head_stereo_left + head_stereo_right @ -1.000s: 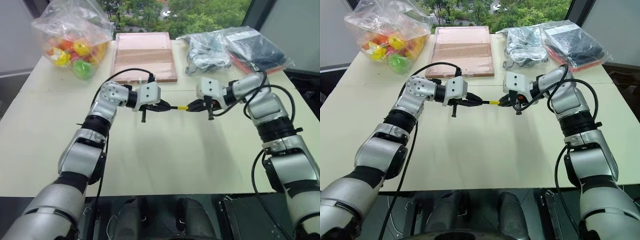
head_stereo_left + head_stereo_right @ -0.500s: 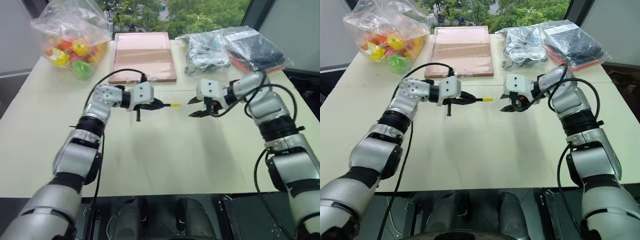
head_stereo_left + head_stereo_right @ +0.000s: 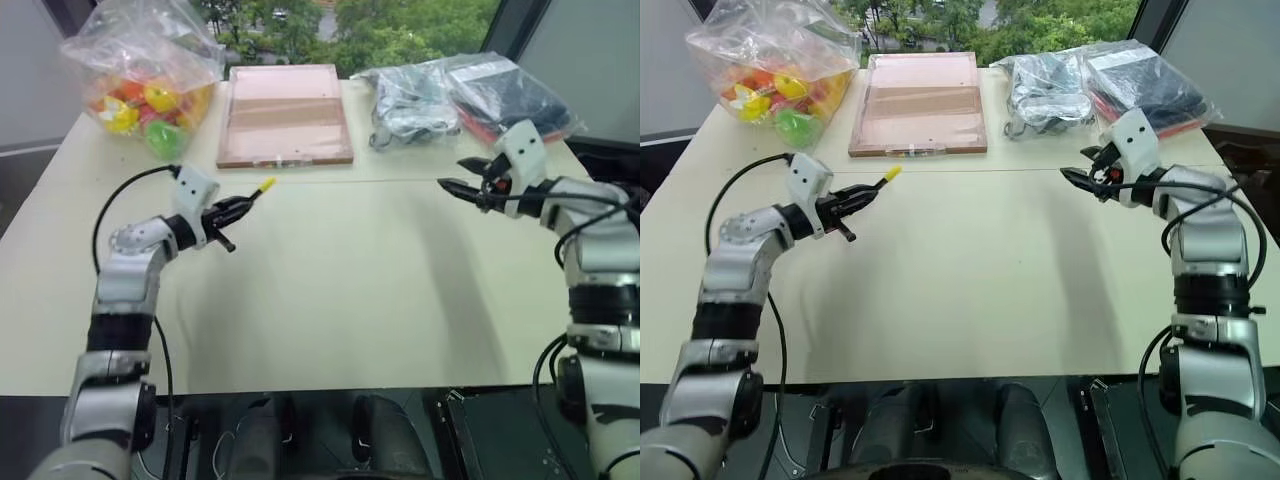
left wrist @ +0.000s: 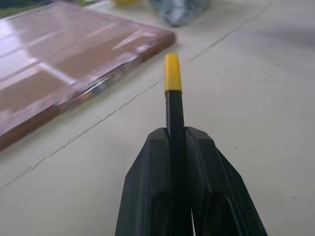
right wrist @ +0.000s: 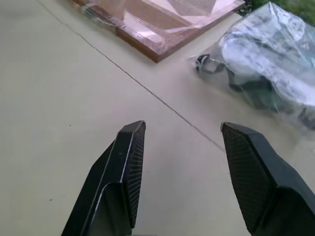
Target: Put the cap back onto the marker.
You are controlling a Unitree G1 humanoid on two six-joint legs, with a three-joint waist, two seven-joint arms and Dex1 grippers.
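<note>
My left gripper [image 3: 238,206] is shut on the black marker [image 4: 174,115], held above the left side of the table [image 3: 340,280]. The marker points toward the table's middle and dips slightly. The yellow cap [image 4: 172,73] sits on the marker's tip, also seen as the cap [image 3: 266,184] just past the fingers. Far off on the right side, my right gripper [image 3: 448,186] hovers above the table. It is open, with nothing between its fingertips [image 5: 133,142], and it points toward the left gripper.
At the back left lies a clear bag of colourful toys [image 3: 150,80]. A flat wooden board in plastic wrap [image 3: 287,112] lies at the back middle. Bagged cables [image 3: 415,100] and a dark bagged item [image 3: 515,95] lie at the back right.
The two hands have drawn apart, left going left and right going right. The right gripper opened and let go of the cap, which stays on the marker in the left gripper.
</note>
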